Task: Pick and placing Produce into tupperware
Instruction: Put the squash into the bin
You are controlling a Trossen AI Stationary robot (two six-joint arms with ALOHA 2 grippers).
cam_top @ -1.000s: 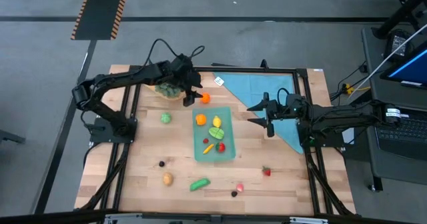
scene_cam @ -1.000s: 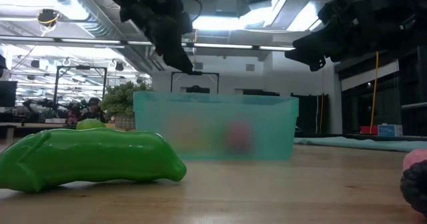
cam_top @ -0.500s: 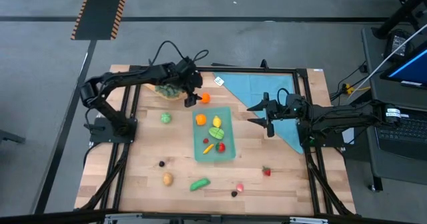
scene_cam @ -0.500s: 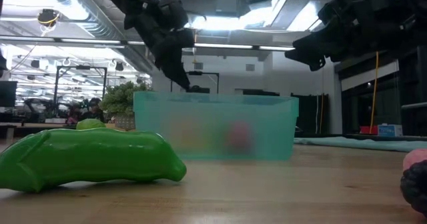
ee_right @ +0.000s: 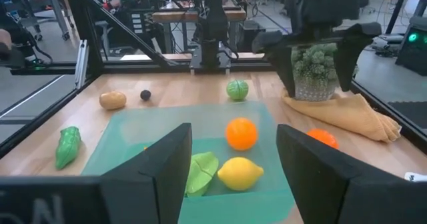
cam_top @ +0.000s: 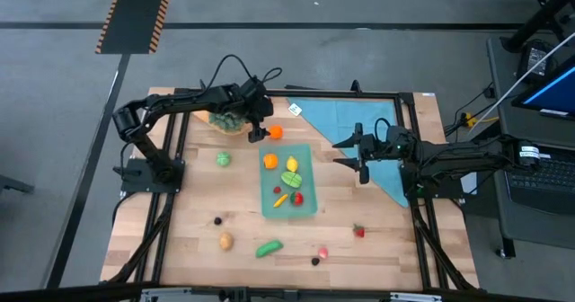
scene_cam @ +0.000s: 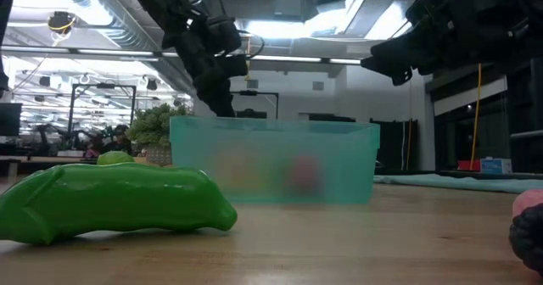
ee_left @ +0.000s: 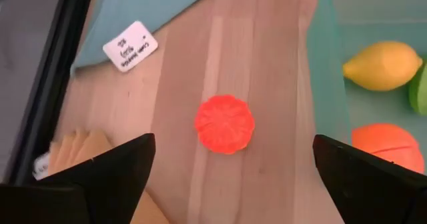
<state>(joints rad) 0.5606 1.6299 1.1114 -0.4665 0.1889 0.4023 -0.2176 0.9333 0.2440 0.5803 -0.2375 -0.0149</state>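
Left wrist view: left gripper (ee_left: 227,167), jaws spread, is poised over the orange (ee_left: 224,123), at 9 o'clock off the tupperware (cam_top: 289,180), evidently for grasping.

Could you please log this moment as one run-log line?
left gripper: open above orange piece | right gripper: waiting beside tupperware

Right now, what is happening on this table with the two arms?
The left gripper, wide open, hangs over a small orange fruit lying on the wood beside the teal tupperware, apparently to pick it. The tupperware already holds a lemon and other produce. The right gripper waits empty over the table, near the blue cloth.
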